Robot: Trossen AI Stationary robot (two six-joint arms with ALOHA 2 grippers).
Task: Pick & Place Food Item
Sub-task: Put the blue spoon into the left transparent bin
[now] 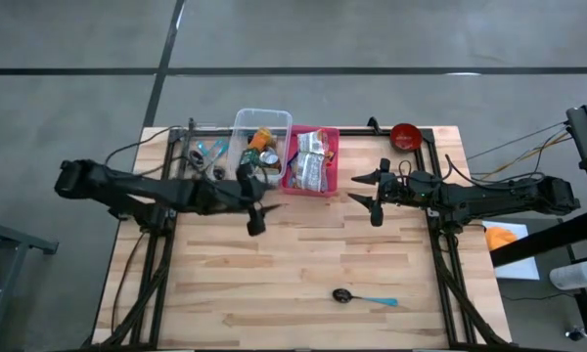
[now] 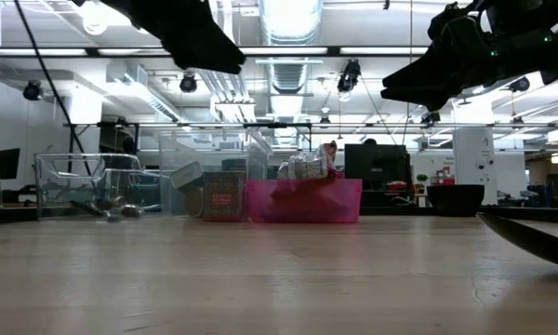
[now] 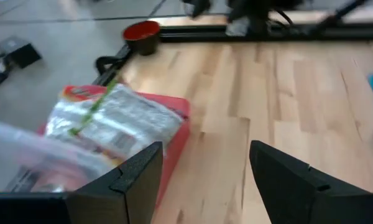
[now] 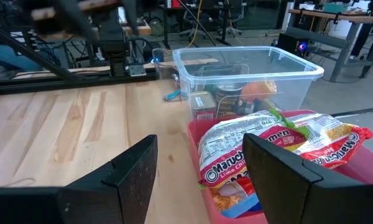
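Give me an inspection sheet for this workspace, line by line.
Surface: light wooden tabletop.
Job's things: ramen packets in pink plastic bin; cans in clear plastic tub.
Clutter: blue-handled spoon near front edge; red bowl at back right corner.
Grippers: left tool open, empty, by the tub; right tool open, empty, beside the pink bin.
Cables: along both arms.
Surroundings: grey floor.

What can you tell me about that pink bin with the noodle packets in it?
The pink bin is a small, rectangular, translucent plastic tray with low walls, standing upright near the table's far edge. It sits right beside a taller clear plastic tub. Crinkly ramen packets are heaped inside, rising above its rim. Neither end effector touches it.
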